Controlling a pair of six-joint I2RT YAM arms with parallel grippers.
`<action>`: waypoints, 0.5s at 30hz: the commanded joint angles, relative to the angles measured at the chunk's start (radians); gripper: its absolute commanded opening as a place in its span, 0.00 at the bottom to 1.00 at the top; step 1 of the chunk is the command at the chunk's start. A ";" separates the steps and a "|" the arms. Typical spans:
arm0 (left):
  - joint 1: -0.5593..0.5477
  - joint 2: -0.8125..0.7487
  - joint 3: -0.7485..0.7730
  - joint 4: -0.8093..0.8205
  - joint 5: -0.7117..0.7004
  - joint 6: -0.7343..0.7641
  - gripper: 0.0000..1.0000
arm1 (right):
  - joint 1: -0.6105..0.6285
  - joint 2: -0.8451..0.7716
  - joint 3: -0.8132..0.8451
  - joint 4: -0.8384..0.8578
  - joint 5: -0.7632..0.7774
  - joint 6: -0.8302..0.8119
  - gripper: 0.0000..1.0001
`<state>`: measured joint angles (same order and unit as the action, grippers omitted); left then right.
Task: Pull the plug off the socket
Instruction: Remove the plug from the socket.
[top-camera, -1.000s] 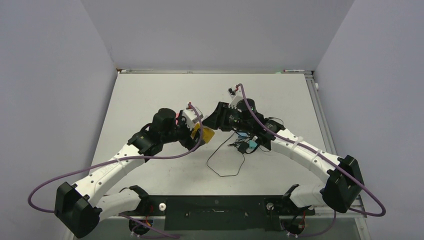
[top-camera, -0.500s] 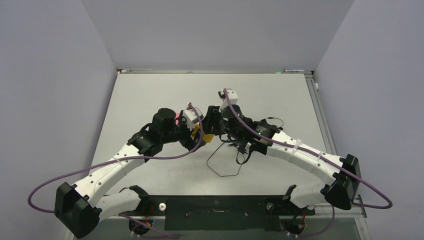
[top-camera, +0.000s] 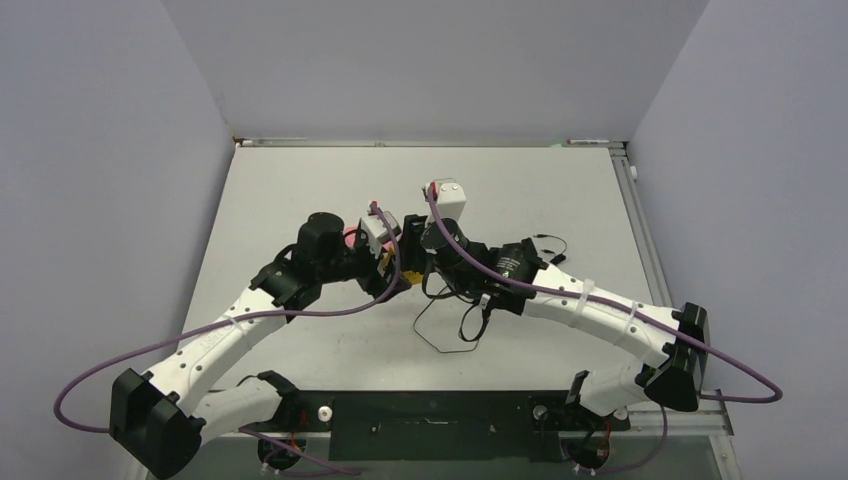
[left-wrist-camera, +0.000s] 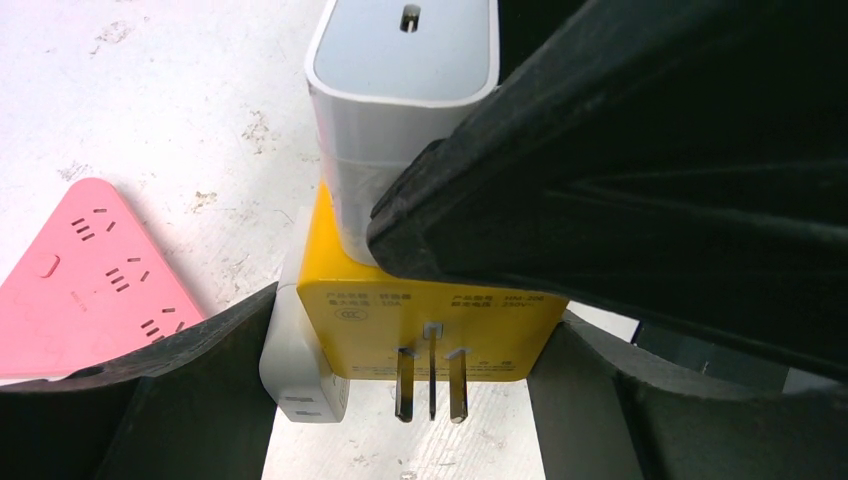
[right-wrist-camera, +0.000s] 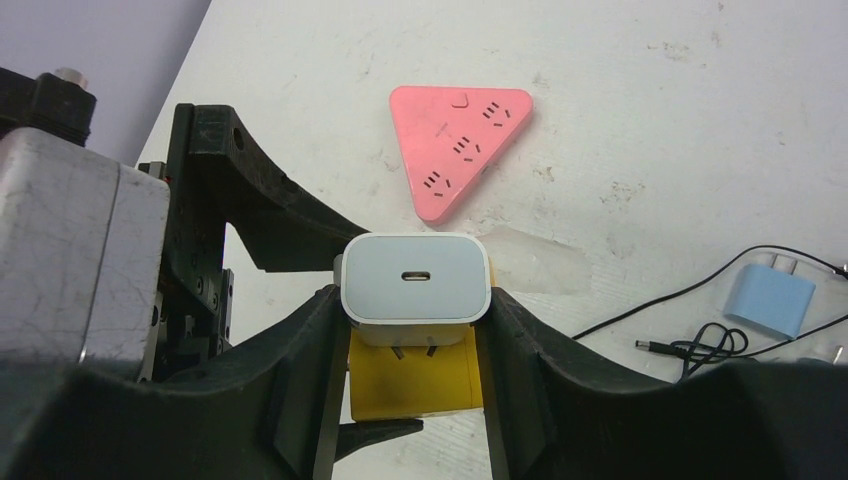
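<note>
The yellow socket block (left-wrist-camera: 430, 320) hangs above the table, three metal prongs pointing down from its underside. My left gripper (left-wrist-camera: 415, 305) is shut on it, one finger (left-wrist-camera: 150, 400) pressing a small white adapter (left-wrist-camera: 300, 370) on its side. A white plug (right-wrist-camera: 415, 280) with a USB-C port sits on the socket (right-wrist-camera: 415, 385), and two empty slots show in the socket's face beside it. My right gripper (right-wrist-camera: 415, 300) is shut on the plug, fingers flat against both sides. From above, the left gripper (top-camera: 392, 262) and the right gripper (top-camera: 415, 245) meet at mid-table.
A pink triangular power strip (right-wrist-camera: 460, 145) lies flat on the table behind the grippers. A pale blue adapter (right-wrist-camera: 768, 300) and a thin black cable (top-camera: 450, 330) with a barrel connector lie to the right, under the right arm. The white table (top-camera: 300, 180) ends at grey walls.
The right wrist has swung left and turned over the socket, its camera block now further left. The left arm has shifted slightly left. Both grips are unchanged.
</note>
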<state>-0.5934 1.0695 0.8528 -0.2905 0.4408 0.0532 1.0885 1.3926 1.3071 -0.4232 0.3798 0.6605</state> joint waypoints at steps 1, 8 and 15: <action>0.021 -0.018 0.014 0.102 -0.069 -0.040 0.00 | 0.031 0.017 0.034 -0.045 0.083 -0.017 0.05; 0.016 -0.018 0.014 0.095 -0.086 -0.023 0.00 | -0.062 -0.039 -0.034 0.052 -0.113 0.008 0.05; -0.026 -0.006 0.020 0.067 -0.130 0.012 0.00 | -0.207 -0.077 -0.133 0.167 -0.412 0.062 0.05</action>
<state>-0.6037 1.0721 0.8528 -0.2886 0.3756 0.0502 0.9512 1.3628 1.2293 -0.3248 0.1291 0.6857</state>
